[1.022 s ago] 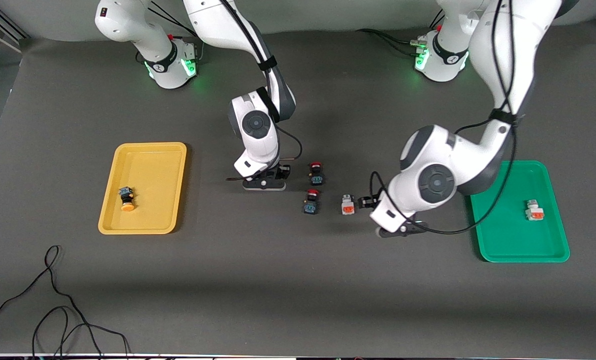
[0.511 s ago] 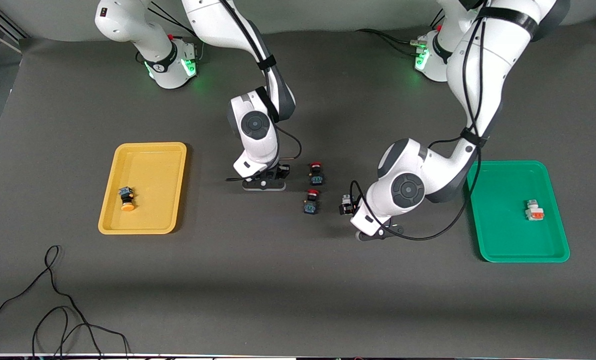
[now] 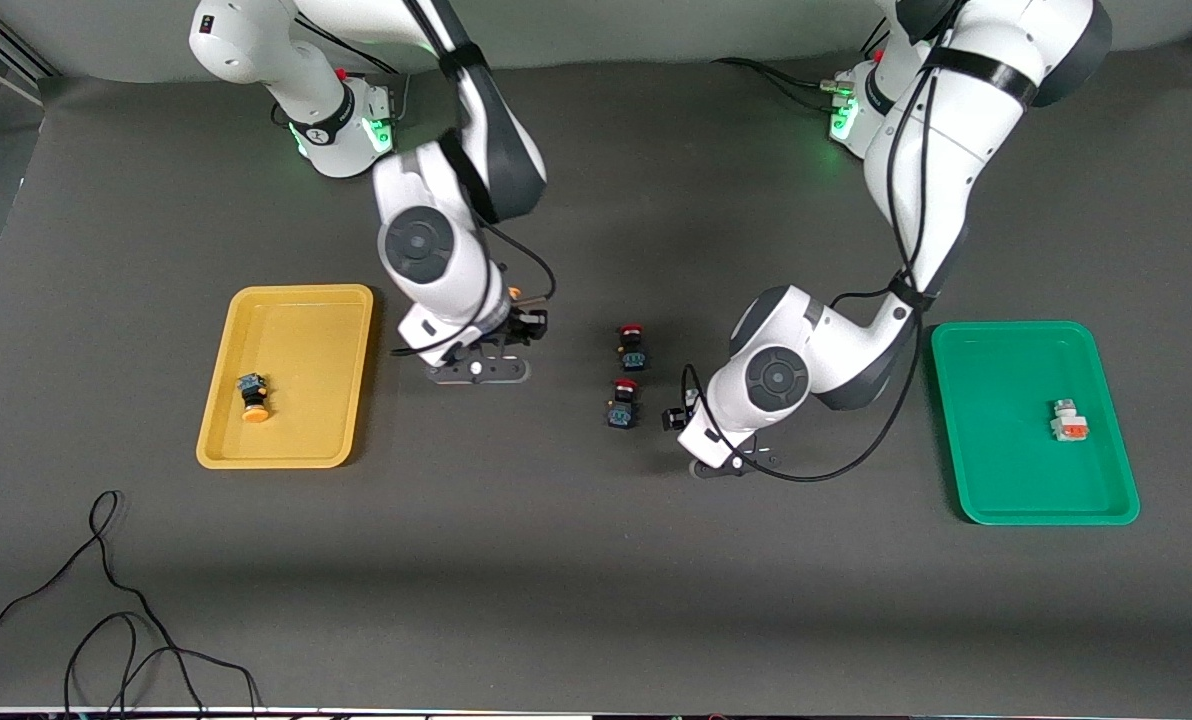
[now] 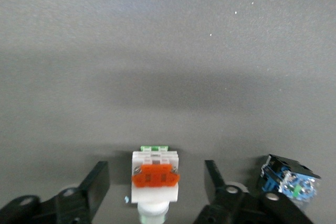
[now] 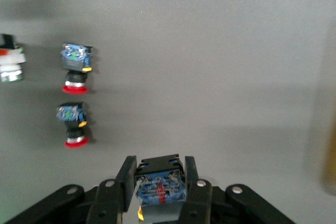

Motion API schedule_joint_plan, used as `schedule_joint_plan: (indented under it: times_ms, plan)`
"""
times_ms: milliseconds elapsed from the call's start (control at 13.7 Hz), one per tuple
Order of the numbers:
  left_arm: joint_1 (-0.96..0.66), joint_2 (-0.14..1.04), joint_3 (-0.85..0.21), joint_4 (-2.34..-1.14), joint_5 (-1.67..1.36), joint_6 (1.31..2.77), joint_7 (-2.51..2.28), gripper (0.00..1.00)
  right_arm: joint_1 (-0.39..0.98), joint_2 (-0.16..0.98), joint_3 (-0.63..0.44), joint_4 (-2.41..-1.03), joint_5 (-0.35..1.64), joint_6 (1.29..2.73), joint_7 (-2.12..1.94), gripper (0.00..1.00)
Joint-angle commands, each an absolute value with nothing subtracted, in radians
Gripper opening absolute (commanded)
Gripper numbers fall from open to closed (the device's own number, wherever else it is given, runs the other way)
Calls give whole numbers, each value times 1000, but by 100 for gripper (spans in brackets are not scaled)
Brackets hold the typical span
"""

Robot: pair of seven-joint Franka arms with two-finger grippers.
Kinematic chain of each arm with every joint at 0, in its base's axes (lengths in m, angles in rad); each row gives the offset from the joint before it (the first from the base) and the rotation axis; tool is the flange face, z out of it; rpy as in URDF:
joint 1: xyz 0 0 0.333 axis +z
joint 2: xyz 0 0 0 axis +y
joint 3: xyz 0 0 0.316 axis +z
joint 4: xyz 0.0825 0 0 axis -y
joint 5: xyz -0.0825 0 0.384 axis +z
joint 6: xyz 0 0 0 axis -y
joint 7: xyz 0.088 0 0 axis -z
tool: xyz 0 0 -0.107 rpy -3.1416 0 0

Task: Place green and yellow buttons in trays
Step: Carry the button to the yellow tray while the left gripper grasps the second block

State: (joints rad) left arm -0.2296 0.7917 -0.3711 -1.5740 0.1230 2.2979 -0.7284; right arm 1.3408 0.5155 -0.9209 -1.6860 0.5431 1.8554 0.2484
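A yellow-capped button (image 5: 160, 187) is clamped in the right gripper (image 5: 160, 195) over bare mat beside the yellow tray (image 3: 301, 300). A white switch (image 4: 155, 177), on the mat, is straddled by the open left gripper (image 4: 156, 184). Light, rigid plastic is judged; flat sides should be pinched.

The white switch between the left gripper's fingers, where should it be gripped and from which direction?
Grip the white switch by its two flat white side walls, coming straight down. The left gripper stands open astride it, and the orange face on top leaves those sides free.
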Motion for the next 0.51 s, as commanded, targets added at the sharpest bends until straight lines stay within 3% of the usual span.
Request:
schedule_joint_plan:
  times_ms: [0, 292, 438]
  plan:
    - [-264, 801, -342, -1557, 153, 2306, -765, 100, 1345, 486, -1062, -1673, 496, 1763, 6, 33]
    - [-267, 804, -342, -1566, 155, 2304, -765, 100, 1312, 485, -1293, -1710, 394, 1715, -364, 32]
    - [-270, 804, -342, -1577, 155, 2304, -767, 99, 1255, 492, -1330, -1735, 394, 1741, -490, 32]
